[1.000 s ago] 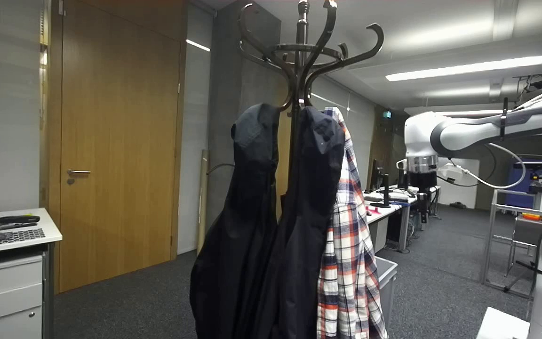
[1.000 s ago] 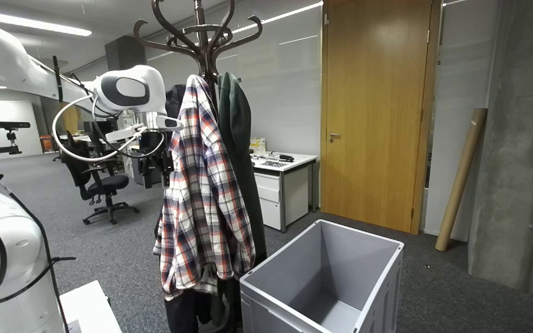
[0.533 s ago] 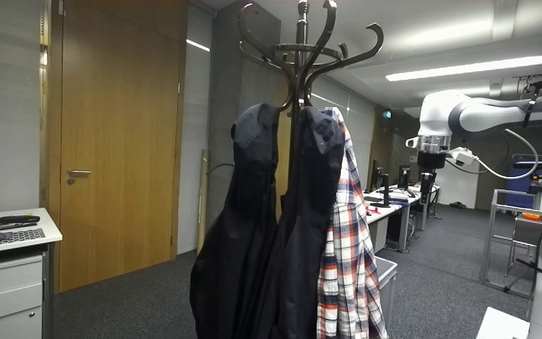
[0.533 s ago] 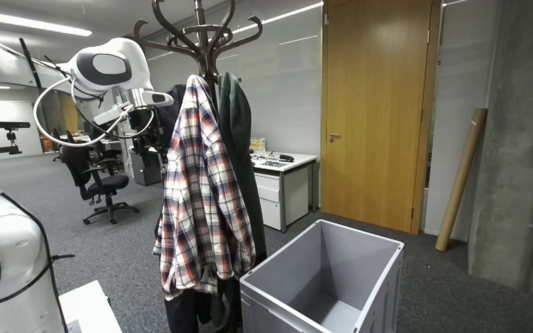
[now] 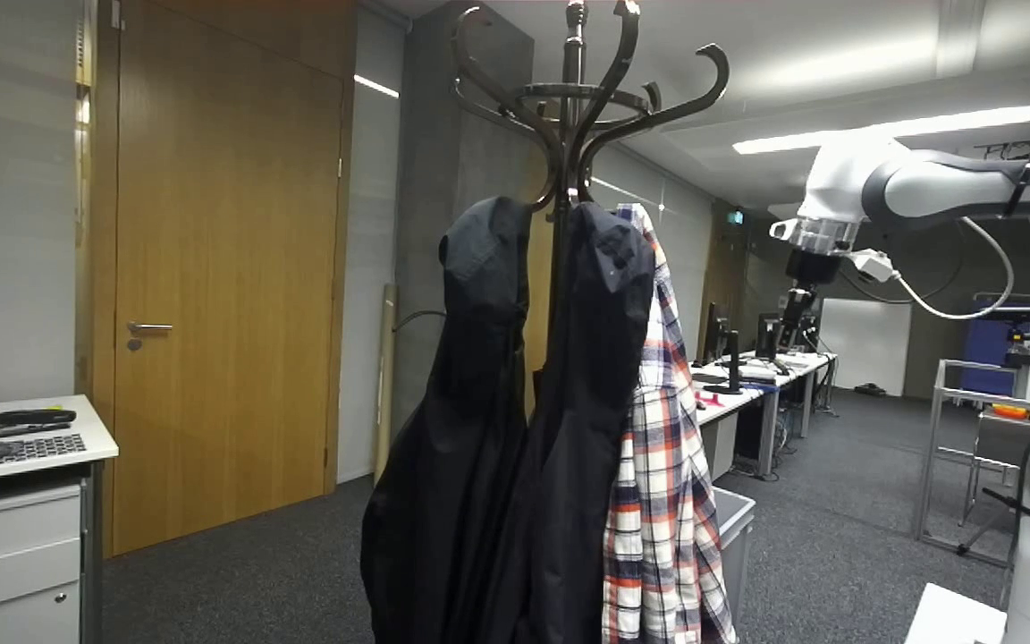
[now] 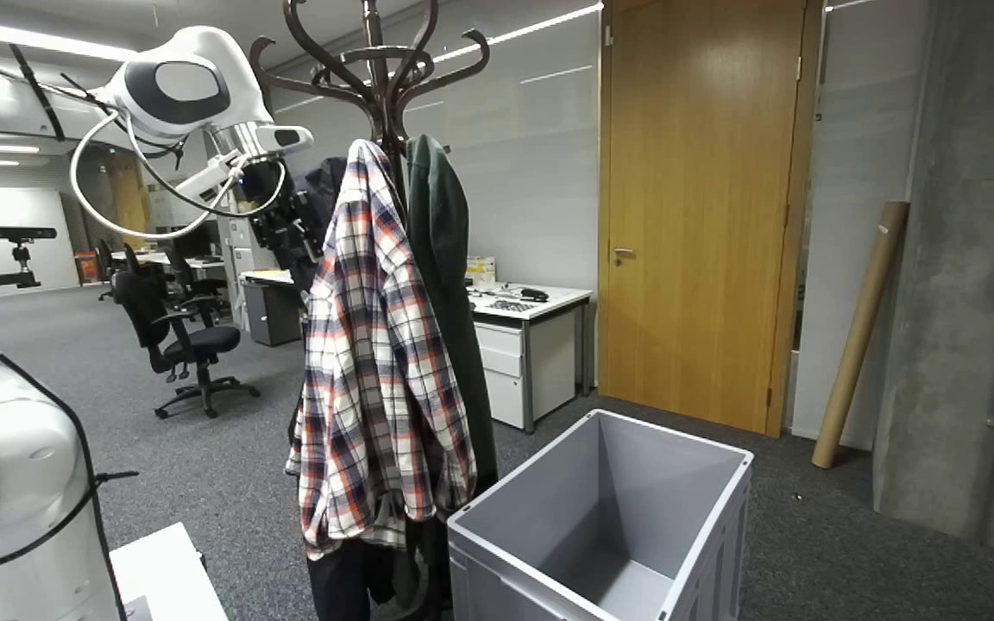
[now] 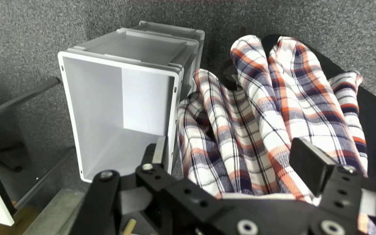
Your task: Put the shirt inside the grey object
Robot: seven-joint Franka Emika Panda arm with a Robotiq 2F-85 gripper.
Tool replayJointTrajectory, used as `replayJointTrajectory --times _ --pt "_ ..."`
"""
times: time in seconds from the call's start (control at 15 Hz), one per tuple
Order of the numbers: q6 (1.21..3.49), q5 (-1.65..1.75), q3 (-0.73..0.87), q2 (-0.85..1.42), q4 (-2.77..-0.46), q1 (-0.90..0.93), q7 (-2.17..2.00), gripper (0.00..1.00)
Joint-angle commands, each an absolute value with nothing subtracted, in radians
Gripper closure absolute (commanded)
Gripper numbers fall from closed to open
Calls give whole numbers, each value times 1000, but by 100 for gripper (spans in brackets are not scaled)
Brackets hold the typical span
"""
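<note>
The plaid shirt in red, white and dark blue hangs limp from the coat rack in both exterior views (image 5: 658, 429) (image 6: 368, 362). In the wrist view the shirt (image 7: 233, 130) spreads below and between the fingers. My gripper (image 7: 235, 156) is open, with nothing between its fingers. In an exterior view the gripper (image 6: 314, 248) is tilted, fingertips toward the shirt's upper side; elsewhere a gap shows between gripper (image 5: 788, 335) and shirt. The grey bin (image 6: 661, 457) stands open and empty beside the shirt's hem. It also shows in the wrist view (image 7: 93, 98), and partly behind the shirt (image 5: 734, 528).
The dark coat rack (image 5: 573, 89) with curved hooks carries dark jackets (image 5: 479, 385) and a dark green garment (image 6: 441, 216) close to the shirt. A white desk (image 6: 540, 302) stands behind. An office chair (image 6: 195, 341) stands farther back. A white surface (image 6: 165, 573) is by the robot's base.
The gripper has risen and drawn back somewhat from the shirt, and has tilted from pointing down to slanting toward it. The shirt, rack and bin have not moved.
</note>
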State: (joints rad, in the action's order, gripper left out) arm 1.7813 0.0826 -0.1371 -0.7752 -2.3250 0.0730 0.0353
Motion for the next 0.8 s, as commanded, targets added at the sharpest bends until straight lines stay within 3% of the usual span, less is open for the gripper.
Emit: replayJointTrajectory --times 0.0,0.73 --pt "1864 100 -138 -754 -2266 99 46 0" --pt "2076 124 -138 -779 -2271 107 96 0"
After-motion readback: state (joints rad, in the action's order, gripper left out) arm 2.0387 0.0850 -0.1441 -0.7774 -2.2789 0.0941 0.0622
